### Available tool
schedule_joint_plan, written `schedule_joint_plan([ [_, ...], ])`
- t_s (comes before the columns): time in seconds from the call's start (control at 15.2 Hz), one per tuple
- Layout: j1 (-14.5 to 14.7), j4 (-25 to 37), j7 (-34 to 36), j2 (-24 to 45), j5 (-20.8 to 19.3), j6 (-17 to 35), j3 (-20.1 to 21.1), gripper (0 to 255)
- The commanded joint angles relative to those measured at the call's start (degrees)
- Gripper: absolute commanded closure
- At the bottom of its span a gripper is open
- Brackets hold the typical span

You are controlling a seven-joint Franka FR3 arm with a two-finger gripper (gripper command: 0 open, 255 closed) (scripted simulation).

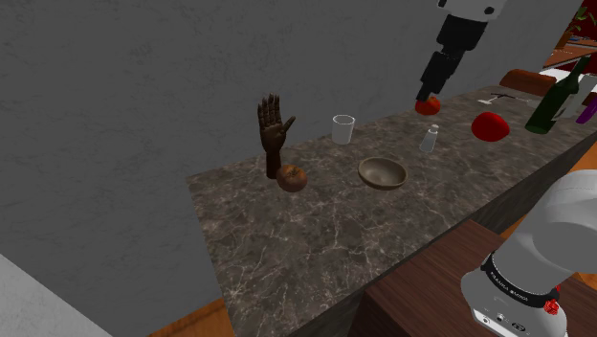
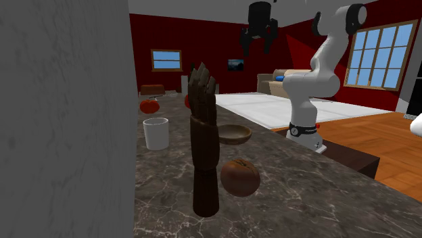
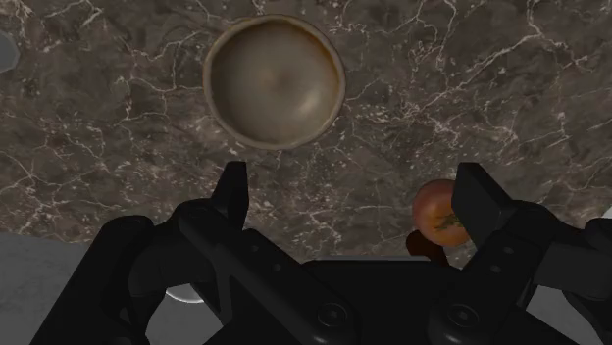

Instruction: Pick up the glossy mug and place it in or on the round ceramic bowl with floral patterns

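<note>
Dark marble counter (image 1: 287, 249) against a grey wall (image 1: 115, 115). Brown wooden hand (image 1: 275, 129) stands upright, with a brown round thing (image 1: 292, 178) just beside its base. Pale mug (image 1: 343, 129) sits nearer the wall than the brownish bowl (image 1: 383, 172), not touching it. Further toward the view's right: clear shaker (image 1: 431, 140), red lump (image 1: 491, 125), green bottle (image 1: 553, 103). Black gripper (image 1: 428, 93) is at the upper right.

In the shoulder view the bowl (image 1: 382, 172) sits on the table (image 1: 287, 254), with the mug (image 1: 342, 128) at its 11 o'clock and a shaker (image 1: 430, 140) at its 2 o'clock. A round object (image 1: 292, 178) lies at the bowl's 9 o'clock, just before a model hand (image 1: 274, 134).
</note>
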Motion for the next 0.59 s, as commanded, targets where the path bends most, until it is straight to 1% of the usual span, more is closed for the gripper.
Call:
schedule_joint_plan([
  [0.0,0.00,0.00,0.00,0.00,0.00,0.00,0.00,0],
  [0.53,-0.42,2.32,-0.84,15.11,-1.34,12.35,-0.57,0],
])
